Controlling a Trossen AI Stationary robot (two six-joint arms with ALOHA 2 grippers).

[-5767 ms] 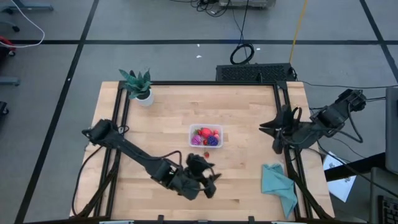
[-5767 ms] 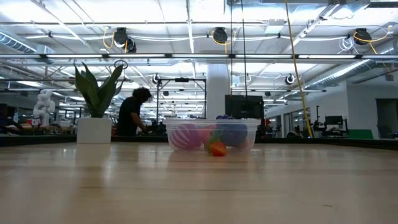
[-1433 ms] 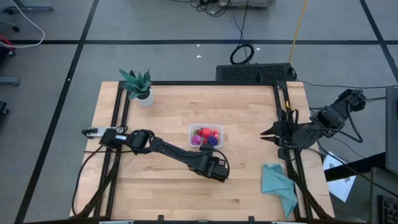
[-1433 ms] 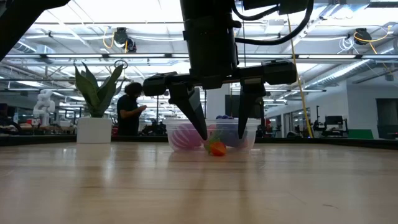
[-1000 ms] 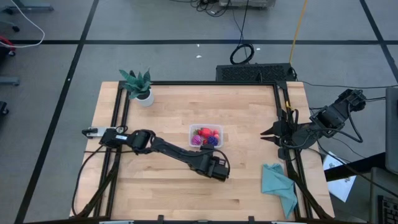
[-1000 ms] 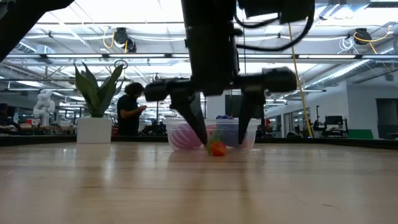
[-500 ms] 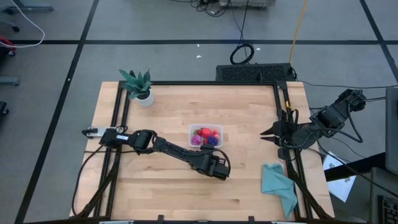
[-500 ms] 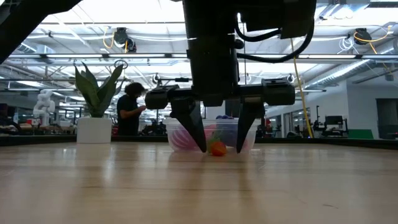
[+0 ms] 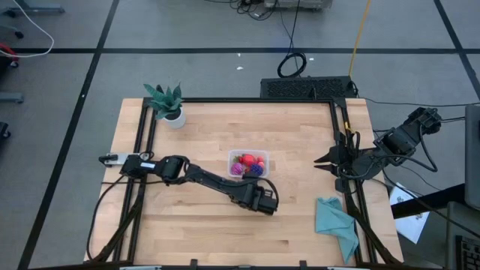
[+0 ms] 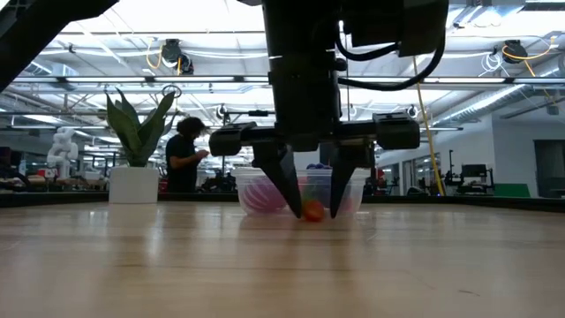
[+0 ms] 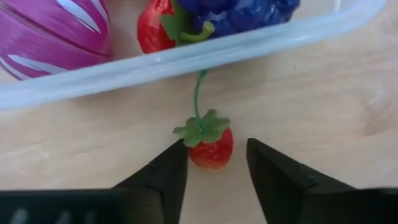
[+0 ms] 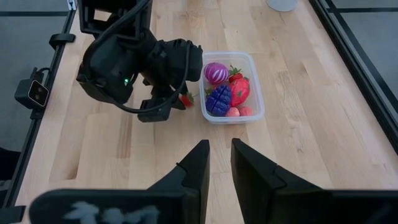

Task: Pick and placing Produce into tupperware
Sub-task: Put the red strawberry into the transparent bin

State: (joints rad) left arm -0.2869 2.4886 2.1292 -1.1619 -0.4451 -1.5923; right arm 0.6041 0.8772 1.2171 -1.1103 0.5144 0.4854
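Note:
The clear tupperware (image 9: 230,163) sits mid-table and holds a magenta ball (image 11: 56,31), a dark purple cluster (image 11: 242,12), a bigger red piece (image 12: 241,89) and small red ones. One tiny strawberry (image 11: 211,148) with a green leaf cap lies on the wood just in front of the tupperware's near wall (image 11: 186,59). My left gripper (image 11: 217,155) is open, pointing down, with one finger on each side of this strawberry (image 10: 311,210). My right gripper (image 9: 318,158) waits at the table's right edge, its fingers a narrow gap apart (image 12: 220,149). My left gripper stands astride the strawberry from above. One finger (image 11: 168,171) is right against its leaf cap (image 11: 200,127), and I cannot tell whether it touches. The other finger (image 11: 267,168) stands clear of the fruit, which rests on the table.
A potted green plant (image 9: 166,103) stands at the far left corner. A teal cloth (image 9: 336,225) lies at the near right corner. Bare wood stretches along the near side and to the right of the tupperware. A person (image 10: 184,159) shows in the room behind.
My left gripper has sunk a long way toward the table over the strawberry, and its fingers have drawn closer together around the fruit. The strawberry and the tupperware have stayed where they were.

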